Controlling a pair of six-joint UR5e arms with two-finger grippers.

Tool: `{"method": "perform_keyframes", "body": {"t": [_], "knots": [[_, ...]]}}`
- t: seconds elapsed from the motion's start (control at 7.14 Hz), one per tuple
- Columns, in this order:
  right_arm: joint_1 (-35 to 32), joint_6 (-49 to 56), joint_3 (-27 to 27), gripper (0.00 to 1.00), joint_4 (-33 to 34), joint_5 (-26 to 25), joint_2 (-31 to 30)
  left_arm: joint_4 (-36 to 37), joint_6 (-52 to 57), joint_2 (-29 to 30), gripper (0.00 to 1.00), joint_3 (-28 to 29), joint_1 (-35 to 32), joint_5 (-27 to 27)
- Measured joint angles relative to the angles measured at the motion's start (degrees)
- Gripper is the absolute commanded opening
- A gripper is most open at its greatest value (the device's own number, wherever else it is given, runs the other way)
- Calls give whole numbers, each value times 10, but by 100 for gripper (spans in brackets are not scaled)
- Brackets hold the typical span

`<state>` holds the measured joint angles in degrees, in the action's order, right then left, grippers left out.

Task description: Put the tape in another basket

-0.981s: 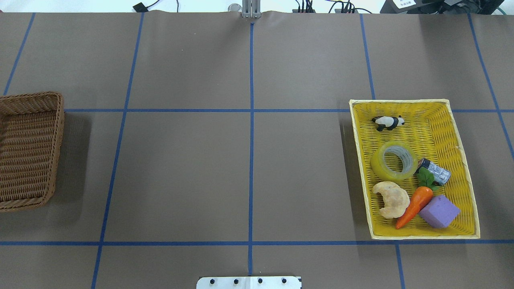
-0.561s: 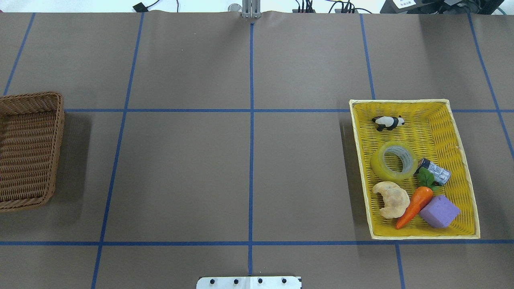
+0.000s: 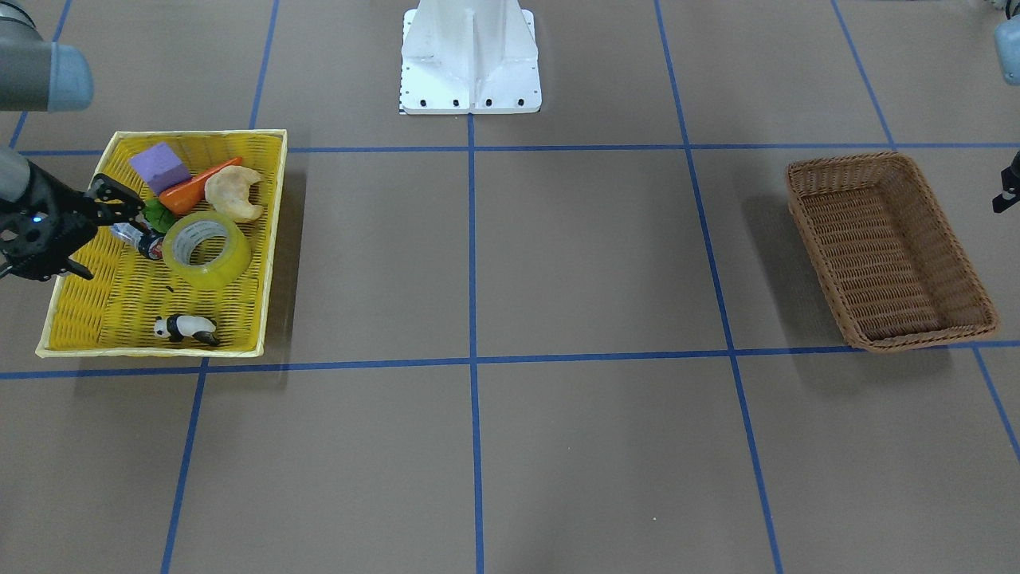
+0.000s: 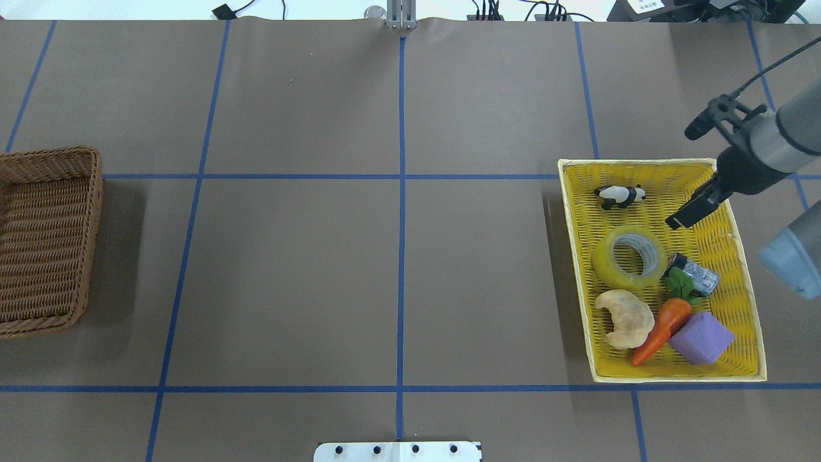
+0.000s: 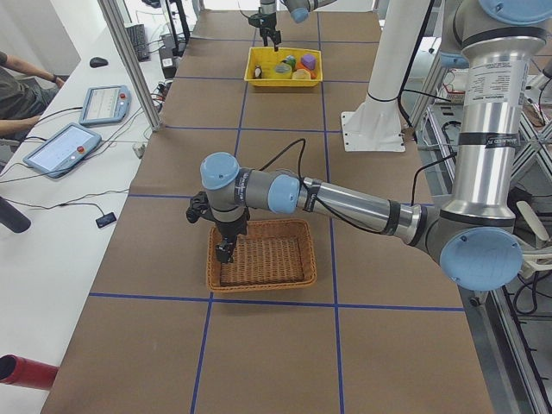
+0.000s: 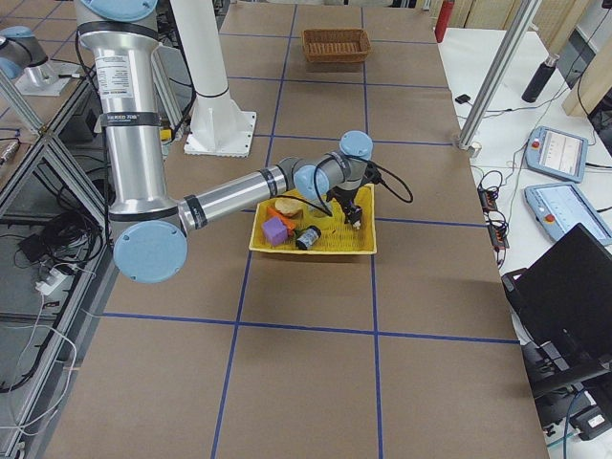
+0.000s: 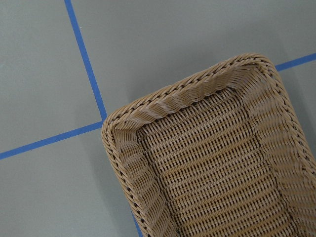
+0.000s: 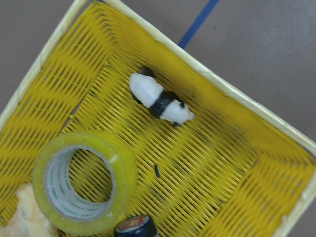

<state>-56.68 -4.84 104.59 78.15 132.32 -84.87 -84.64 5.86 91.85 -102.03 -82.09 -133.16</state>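
Basket (image 4: 95, 212) sits at the table's 9 o'clock edge. The left gripper (image 5: 225, 252) hangs over its rim, seen plainly only from the left side; it is open. Tape (image 4: 630, 256) lies in the yellow tray (image 4: 577, 256). Right gripper (image 4: 680, 219), newly entered overhead, is at the tape's 2 o'clock. The front view shows its fingers spread.

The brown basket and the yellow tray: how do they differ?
The brown basket is dark wicker; the yellow tray is bright yellow. The brown basket holds nothing, while the yellow tray holds the tape, a toy panda, a carrot and more. The brown basket looks deeper, with taller walls than the shallower yellow tray. Both are woven, rectangular and sit on the table.
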Motion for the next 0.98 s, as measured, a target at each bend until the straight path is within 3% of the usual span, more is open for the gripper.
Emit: {"method": "perform_keyframes", "body": {"t": [0.14, 0.56, 0.7, 0.84, 0.98], "knots": [[23, -21, -6, 99, -17, -13, 0, 0, 0, 0, 98, 0, 0, 0], [51, -34, -43, 83, -25, -17, 5, 0, 0, 0, 98, 1, 0, 0], [55, -34, -54, 73, -26, -17, 7, 0, 0, 0, 98, 1, 0, 0], [59, -34, -65, 33, -26, -17, 9, 0, 0, 0, 98, 1, 0, 0], [63, -34, -74, 0, -26, -17, 10, 0, 0, 0, 98, 1, 0, 0]]}}
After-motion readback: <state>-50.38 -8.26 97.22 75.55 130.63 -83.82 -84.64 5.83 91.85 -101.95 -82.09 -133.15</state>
